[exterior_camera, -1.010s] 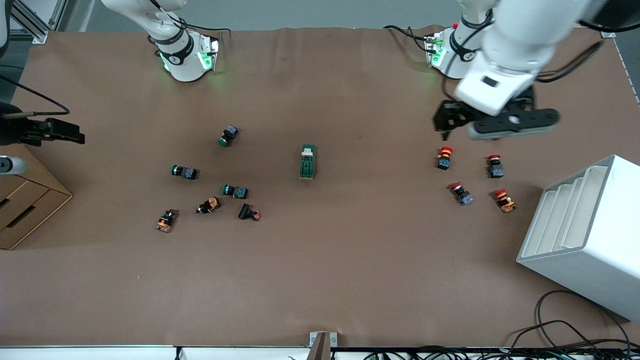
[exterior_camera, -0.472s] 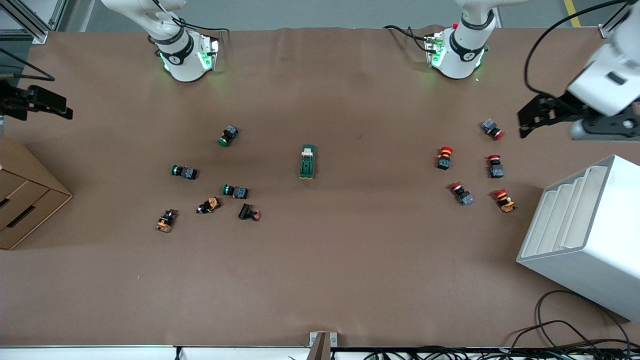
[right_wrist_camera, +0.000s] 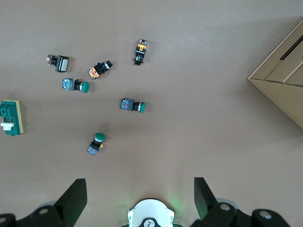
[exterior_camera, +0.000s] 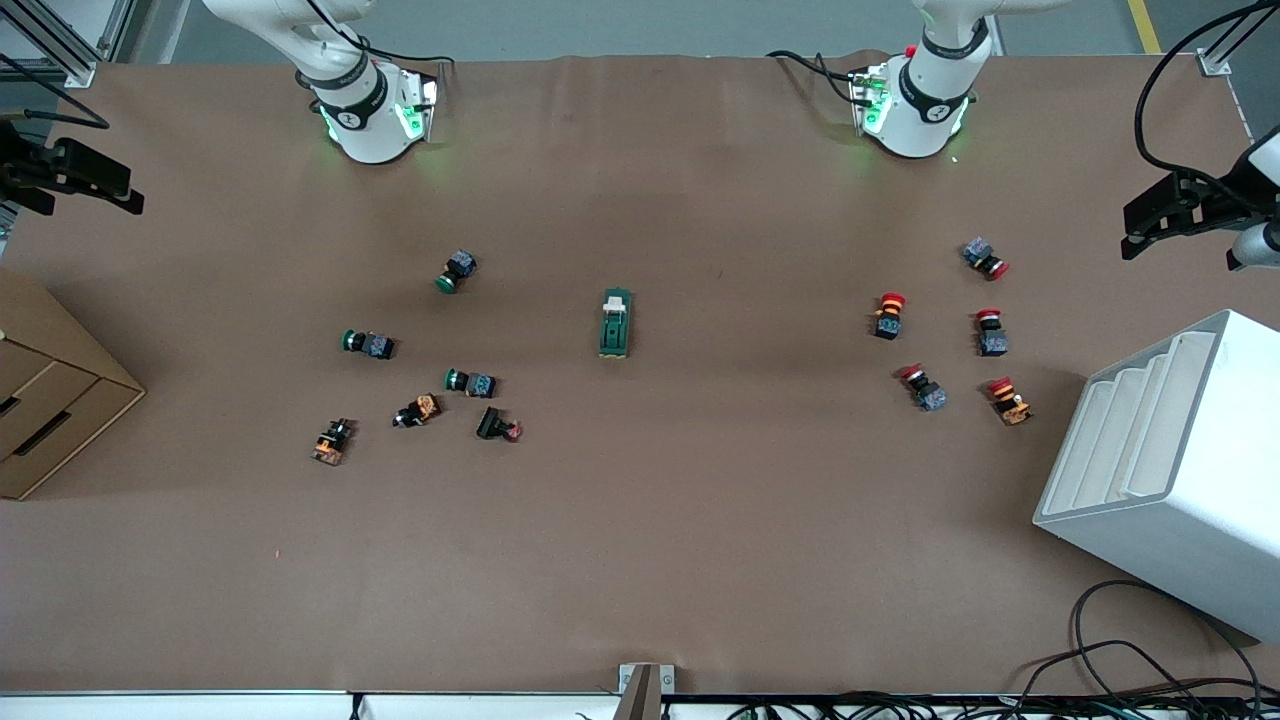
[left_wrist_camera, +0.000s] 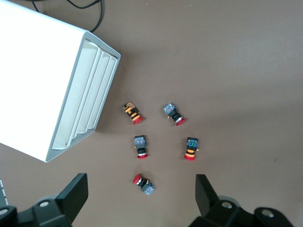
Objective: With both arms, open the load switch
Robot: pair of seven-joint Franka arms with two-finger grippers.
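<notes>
The right gripper [right_wrist_camera: 139, 198] hung high over the brown table [right_wrist_camera: 203, 56], its fingers [right_wrist_camera: 73, 198] spread wide. Below lay the load switch [right_wrist_camera: 11, 117] (white toggle showing), three green-capped push buttons [right_wrist_camera: 132, 106], two orange-bodied ones [right_wrist_camera: 140, 51], and a cardboard box [right_wrist_camera: 283, 80] at the edge.

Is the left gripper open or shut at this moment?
Open. In the left wrist view the left gripper's two fingers stand wide apart with nothing between them, over the red-capped push buttons.
</notes>
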